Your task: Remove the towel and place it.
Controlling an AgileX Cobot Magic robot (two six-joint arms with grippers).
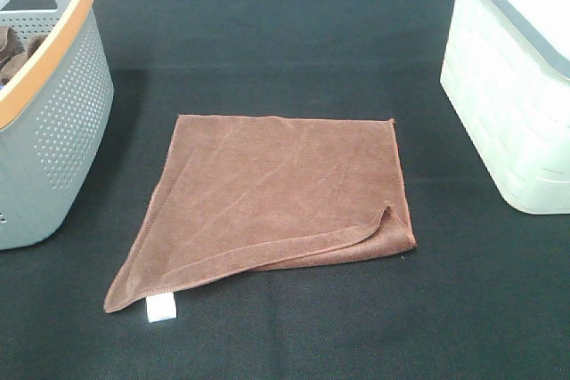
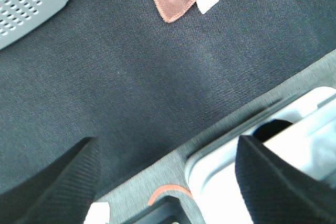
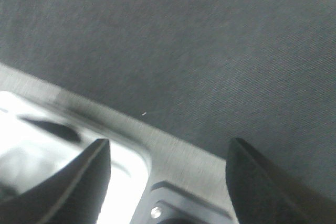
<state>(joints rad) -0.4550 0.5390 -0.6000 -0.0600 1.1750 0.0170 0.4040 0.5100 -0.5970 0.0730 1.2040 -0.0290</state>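
On my wrist feeds, both end effectors sat back near the front edge of the black fabric-covered table (image 1: 285, 33). The left end effector (image 2: 168, 182) had its two dark fingers (image 2: 63, 182) spread wide with nothing between them, and the right end effector (image 3: 168, 182) was likewise wide apart and empty, over bare cloth. Neither showed in the overhead view. From the left wrist I could see one pointed corner of the brown microfibre towel (image 1: 276, 189) with its small white tag (image 1: 160, 310). Overhead, the towel lay flat near the middle of the table, the near right corner folded back over itself, the tagged corner pointing toward me on the left. Beyond and left stood the grey perforated plastic basket with an orange rim (image 1: 62, 113), something brown inside it; far right stood a white lidded plastic bin (image 1: 508, 104). The towel touched neither.
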